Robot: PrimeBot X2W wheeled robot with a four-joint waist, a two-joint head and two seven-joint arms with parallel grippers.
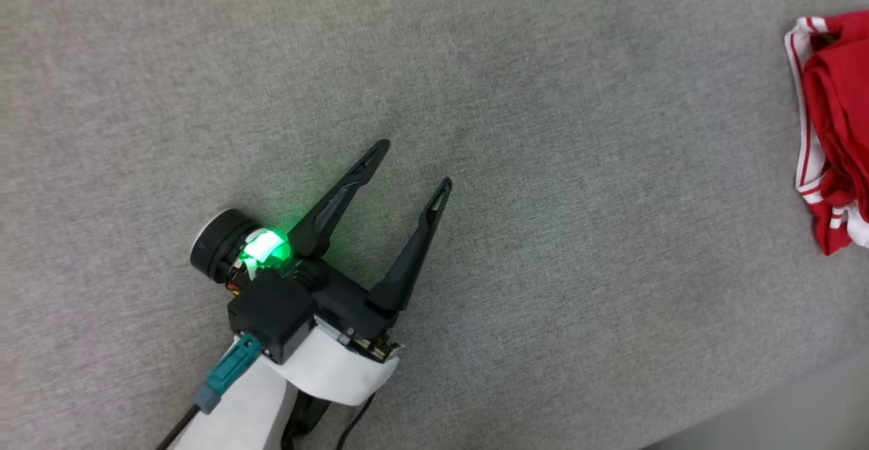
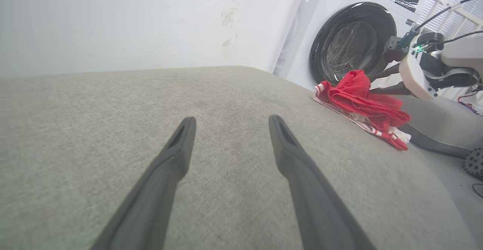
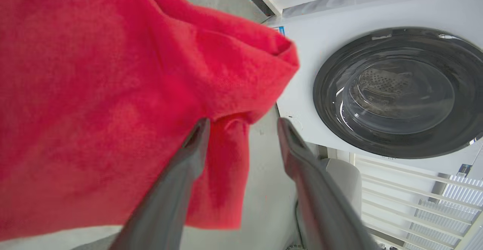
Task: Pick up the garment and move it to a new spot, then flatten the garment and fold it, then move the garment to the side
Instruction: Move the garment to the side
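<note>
nearest you, the left gripper [image 1: 414, 163] hovers low over the grey upholstered surface [image 1: 543, 83], its fingers spread wide with nothing between them. it is well apart from the cloth, so it cannot catch anything that slips.

further out to the right, the red jersey [image 2: 358, 99] lies in a crumpled heap close to the surface's edge, with striped trim showing underneath and one peak of fabric standing up. a heap that near the edge could slide to the floor if it is tugged outward.

at that peak, the right gripper [image 3: 243, 120] has its fingers parted and is not clamped on anything. a red flap hangs against one finger. from the wrist view it may be caught on the tip, though the close angle makes that hard to judge. if you pull this arm back while the fabric clings, you could drag the jersey off the edge or bunch it tighter, which makes flattening harder.

beyond stands the washing machine [image 2: 351, 42], close behind the right arm. a wide backward swing could strike its door.
</note>
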